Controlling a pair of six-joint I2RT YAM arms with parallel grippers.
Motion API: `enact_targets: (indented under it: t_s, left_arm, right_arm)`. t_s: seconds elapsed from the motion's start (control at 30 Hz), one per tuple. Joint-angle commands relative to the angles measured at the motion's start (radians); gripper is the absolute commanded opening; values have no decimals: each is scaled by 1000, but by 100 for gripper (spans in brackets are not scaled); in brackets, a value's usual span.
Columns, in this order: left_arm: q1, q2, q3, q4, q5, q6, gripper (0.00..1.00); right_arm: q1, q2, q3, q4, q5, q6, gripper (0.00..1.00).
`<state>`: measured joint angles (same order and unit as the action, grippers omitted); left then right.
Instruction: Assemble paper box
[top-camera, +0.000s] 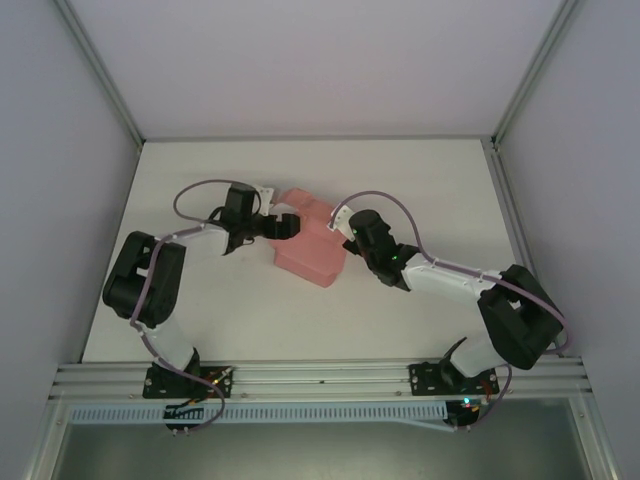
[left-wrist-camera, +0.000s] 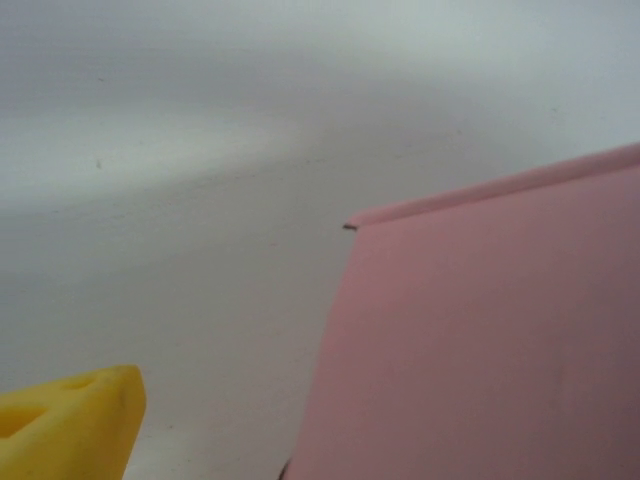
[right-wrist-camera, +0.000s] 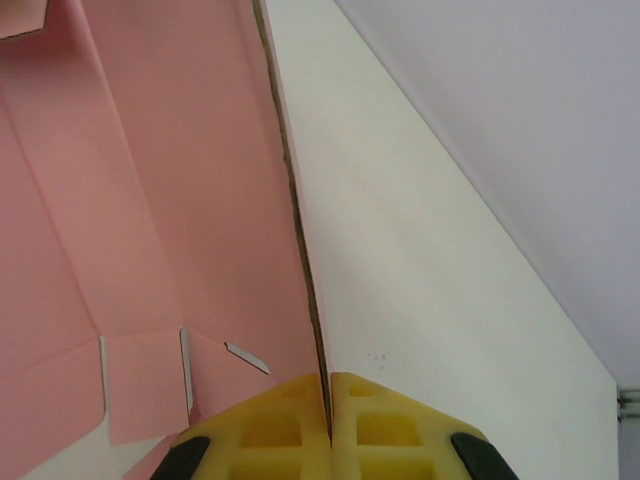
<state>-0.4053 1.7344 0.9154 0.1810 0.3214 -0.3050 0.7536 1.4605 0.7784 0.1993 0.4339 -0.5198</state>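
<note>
The paper box (left-wrist-camera: 480, 350) is being cut off at the left wrist view's right and bottom edges; a finger (left-wrist-camera: 70, 425) of the left gripper (top-camera: 284, 225) is being cropped, its closure being left untellable.

Black-and-white arms (top-camera: 150, 280), lilac cables (top-camera: 200, 184)

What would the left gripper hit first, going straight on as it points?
Probably the paper box: the left gripper points at its raised pink panel, though depth is unclear.
</note>
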Motion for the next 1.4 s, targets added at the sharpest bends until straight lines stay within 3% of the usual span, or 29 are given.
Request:
enact_targets:
  t_s: [0.0, 0.17, 0.4, 0.7, 0.87, 0.97, 1.27, 1.37]
  left_arm:
    - [-10, -23, -21, 4, -142, -11, 93]
    - [10, -121, -55, -23, -123, -23, 100]
    - [68, -294, -67, -128, -121, 1, 100]
    - [134, -459, -82, -241, -278, -27, 100]
    - [241, -375, -45, -240, -228, -73, 100]
    - [274, -285, -3, -204, -161, -70, 100]
    - [272, -44, 90, -114, 1, 2, 100]
    - [266, 14, 106, -75, 101, 33, 100]
  right_arm:
    - [20, 7, 9, 46, 1, 20, 0]
    - [27, 4, 27, 34, 111, -72, 0]
    - [38, 16, 24, 88, 233, -294, 0]
    - [50, 56, 15, 292, 218, -560, 0]
    - [61, 148, -35, 517, 230, -755, 0]
    - [61, 206, -50, 621, 234, -777, 0]
    - [59, 379, -64, 913, 267, -859, 0]
    - [56, 416, -59, 958, 285, -843, 0]
